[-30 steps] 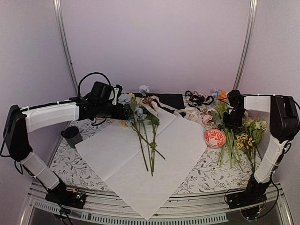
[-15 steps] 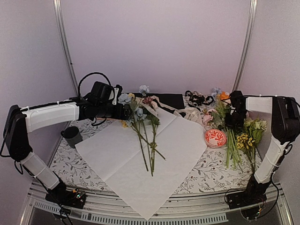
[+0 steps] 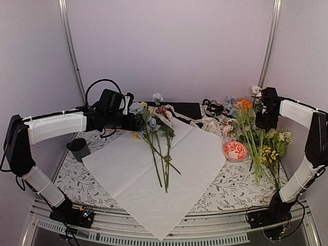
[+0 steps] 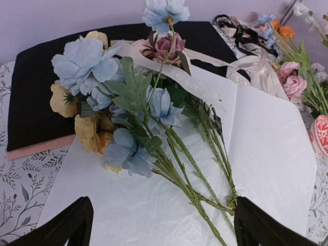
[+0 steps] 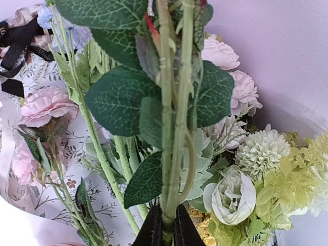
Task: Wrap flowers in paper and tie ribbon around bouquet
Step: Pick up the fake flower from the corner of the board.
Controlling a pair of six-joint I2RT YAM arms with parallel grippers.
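While the paper lies flat nearest, the flowers rest across it, blooms at the far end | left gripper hovers by the blooms — jaws spread wide | right gripper raised at the side, pinching green stems | ribbon trails farther back, beside black sheet

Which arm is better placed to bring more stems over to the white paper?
Right. The right fingers are shut on leafy stems, held up above the pile on that side. The left fingers are open and empty, hovering beside the flowers already on the paper.
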